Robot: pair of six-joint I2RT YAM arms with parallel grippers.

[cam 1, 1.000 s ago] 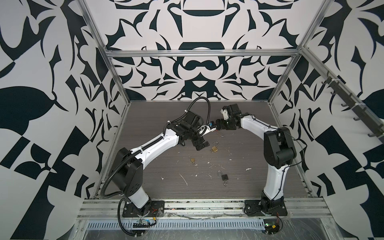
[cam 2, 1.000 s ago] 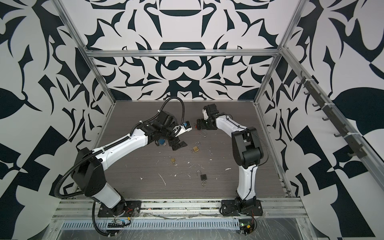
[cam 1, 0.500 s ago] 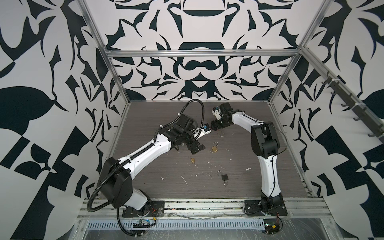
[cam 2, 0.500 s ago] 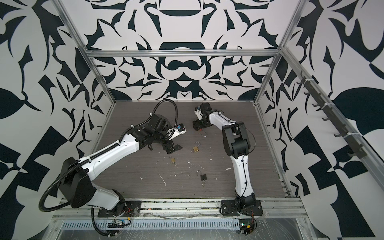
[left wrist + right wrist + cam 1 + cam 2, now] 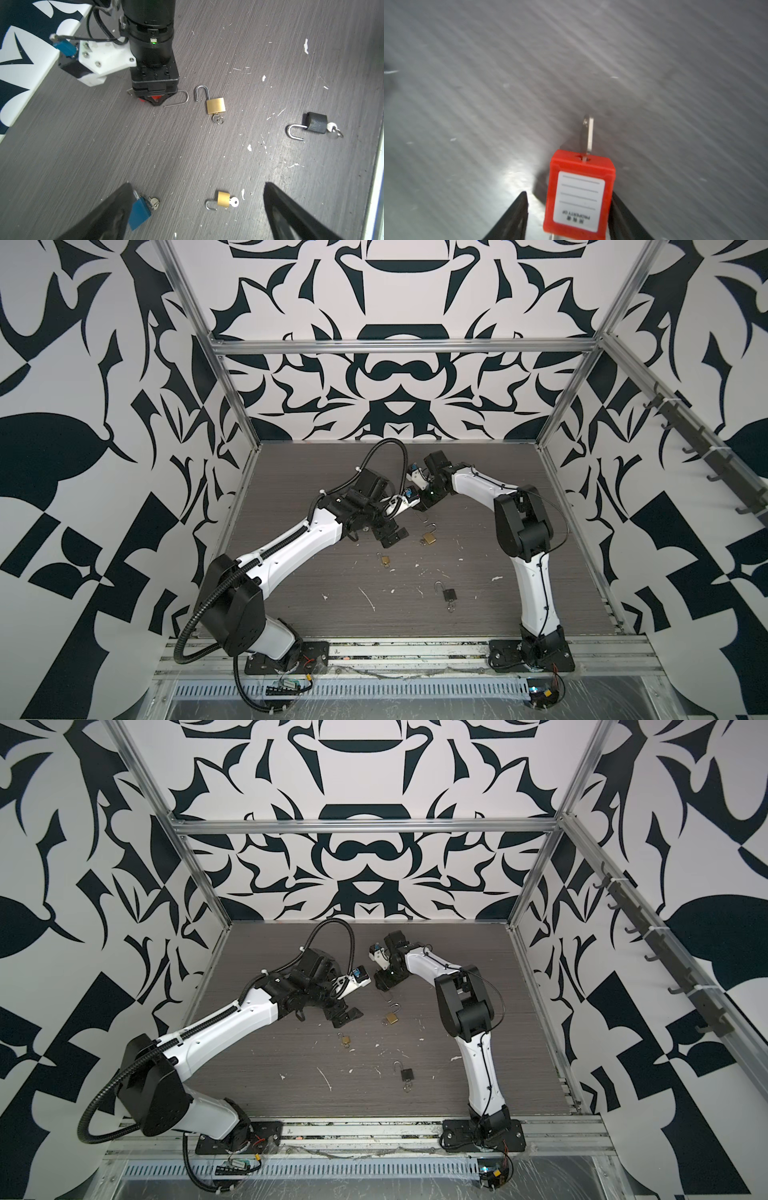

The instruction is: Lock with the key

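A red padlock [image 5: 580, 193] with a white label lies on the table between my right gripper's [image 5: 569, 194] fingers, its key [image 5: 587, 135] sticking out of the far end. One finger [image 5: 623, 216] touches the lock's side; the other finger [image 5: 515, 218] stands apart from it, so the gripper is open. In the left wrist view the right gripper [image 5: 154, 99] is pressed down over the red padlock [image 5: 154, 97], whose thin shackle [image 5: 180, 99] pokes out. My left gripper [image 5: 197, 184] hangs wide open and empty above a small brass padlock [image 5: 223, 199].
A blue padlock [image 5: 139, 212] with a key lies by one left finger. A larger brass padlock [image 5: 429, 538] and a black padlock [image 5: 449, 594] lie open with keys on the grey table [image 5: 291, 489]. The two grippers are close together [image 5: 384, 986]. Patterned walls surround the table.
My right gripper has come down and forward onto the table over the red padlock, and its jaws have narrowed. The left arm has drawn back slightly, staying open.
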